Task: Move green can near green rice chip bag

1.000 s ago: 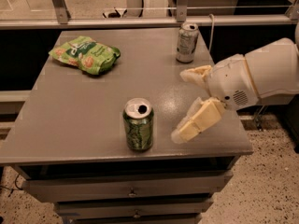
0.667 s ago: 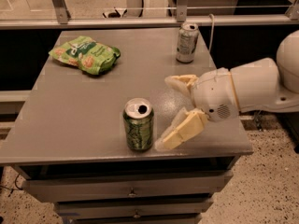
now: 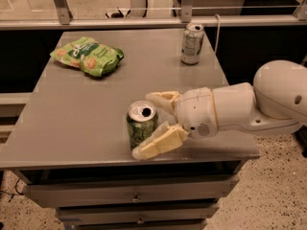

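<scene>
The green can [image 3: 140, 123] stands upright near the front edge of the grey table [image 3: 86, 109], its silver top open. My gripper [image 3: 147, 124] reaches in from the right at can height. It is open, with one cream finger [image 3: 163, 99] behind the can and the other [image 3: 158, 144] in front of it, straddling the can's right side. The green rice chip bag [image 3: 87, 56] lies flat at the table's far left.
A paler silver-grey can [image 3: 192, 44] stands at the far right of the table, next to a white cable [image 3: 217, 30]. A metal rail runs behind the table. Drawers sit under the front edge.
My gripper has moved left across the table toward the green can, and its open fingers now reach around the can's right side. The can and bag have not moved.
</scene>
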`<state>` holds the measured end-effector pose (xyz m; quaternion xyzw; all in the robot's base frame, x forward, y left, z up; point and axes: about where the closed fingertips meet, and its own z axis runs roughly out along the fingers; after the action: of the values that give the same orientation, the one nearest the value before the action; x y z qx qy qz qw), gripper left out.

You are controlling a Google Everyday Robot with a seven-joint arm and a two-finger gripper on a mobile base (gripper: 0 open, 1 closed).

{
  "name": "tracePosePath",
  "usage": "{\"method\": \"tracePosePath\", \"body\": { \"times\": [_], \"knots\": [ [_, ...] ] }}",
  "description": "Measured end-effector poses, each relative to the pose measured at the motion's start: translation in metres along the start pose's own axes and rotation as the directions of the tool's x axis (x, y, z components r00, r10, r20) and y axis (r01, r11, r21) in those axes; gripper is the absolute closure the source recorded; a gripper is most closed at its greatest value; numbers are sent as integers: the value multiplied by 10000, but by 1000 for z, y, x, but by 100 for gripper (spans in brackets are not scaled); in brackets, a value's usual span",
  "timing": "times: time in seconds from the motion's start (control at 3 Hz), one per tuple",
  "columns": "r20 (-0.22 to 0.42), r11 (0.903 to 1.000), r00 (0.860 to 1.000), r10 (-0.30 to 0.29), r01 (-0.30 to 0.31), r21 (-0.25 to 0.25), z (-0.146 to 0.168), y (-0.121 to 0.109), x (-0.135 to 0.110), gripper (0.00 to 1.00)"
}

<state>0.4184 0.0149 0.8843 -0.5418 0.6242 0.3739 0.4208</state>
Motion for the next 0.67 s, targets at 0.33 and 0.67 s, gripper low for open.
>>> {"method": "tracePosePath", "body": {
  "times": [0.33, 0.67],
  "knots": [
    [149, 9993, 9992, 374, -376, 78, 11, 0, 7, 39],
    [180, 9982, 9985, 520, -525, 285, 11, -6, 9, 63]
  ]
}}
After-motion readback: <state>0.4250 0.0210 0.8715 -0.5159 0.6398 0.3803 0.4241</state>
